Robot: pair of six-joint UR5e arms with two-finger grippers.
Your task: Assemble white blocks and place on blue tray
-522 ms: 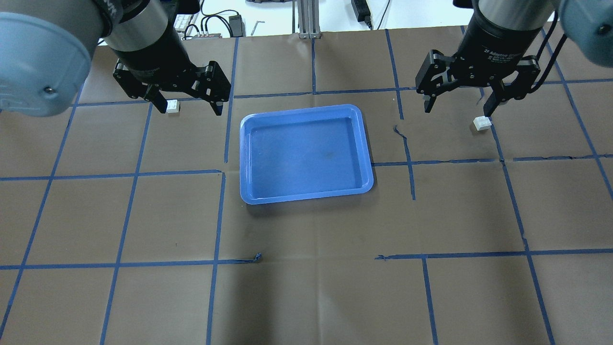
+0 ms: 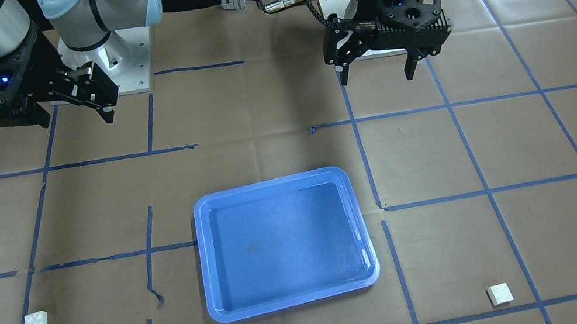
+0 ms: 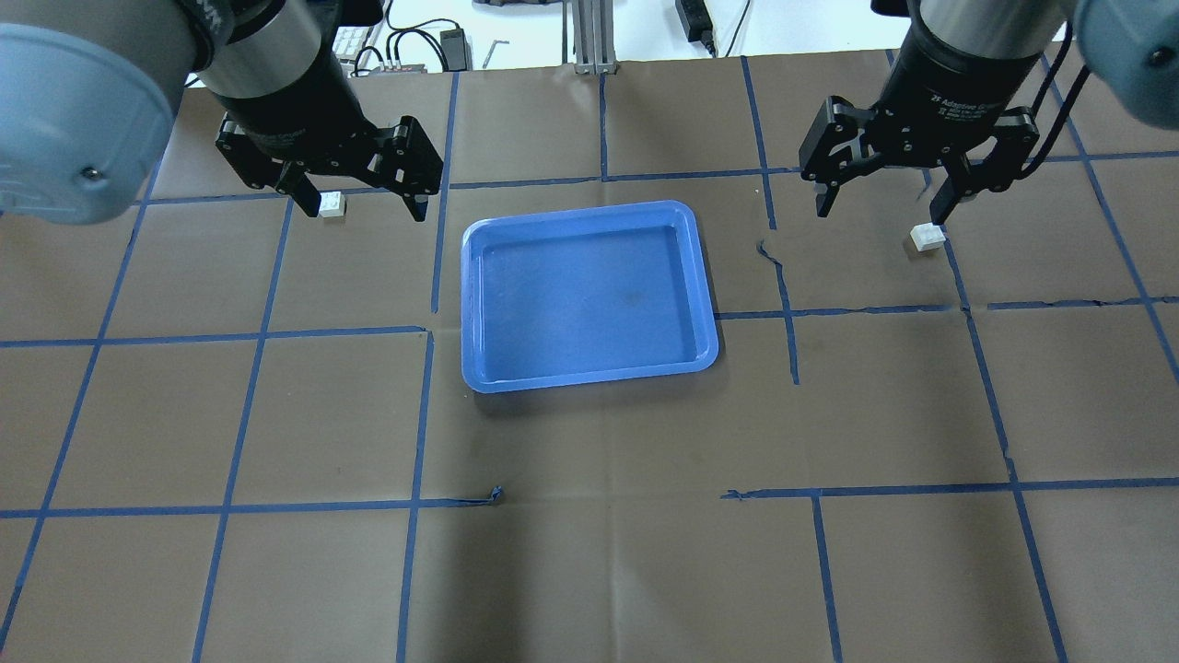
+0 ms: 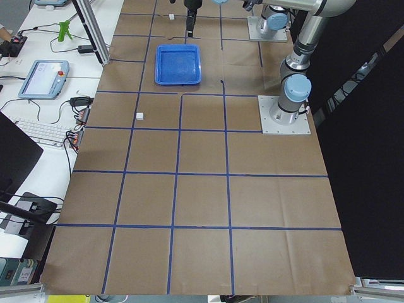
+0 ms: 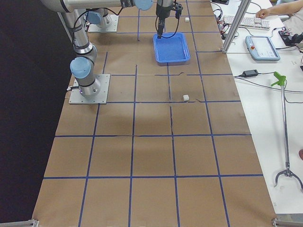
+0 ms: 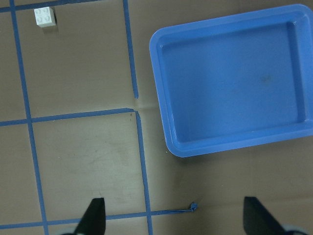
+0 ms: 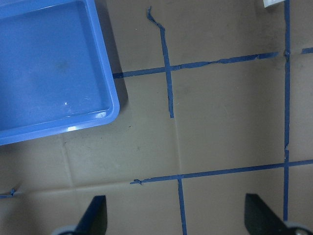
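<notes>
Brown paper-covered bench (image 3: 589, 552) carries the blue tray (image 3: 470, 304) at frame centre, the left tool (image 3: 364, 204) and right tool (image 3: 879, 212) both hang spread wide and empty, and one white block (image 3: 332, 204) lies upper left nearest the left tool, the second white block (image 3: 927, 237) upper right nearest the right.

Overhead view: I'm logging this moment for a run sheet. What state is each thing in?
Left claw, open, empty, raised off the table.
Right claw, open, empty, raised.
Left white block, loose on the table, studs up, unjoined.
Right white block, loose on the table, unjoined.
Blue tray, empty, flat on the table.
</notes>
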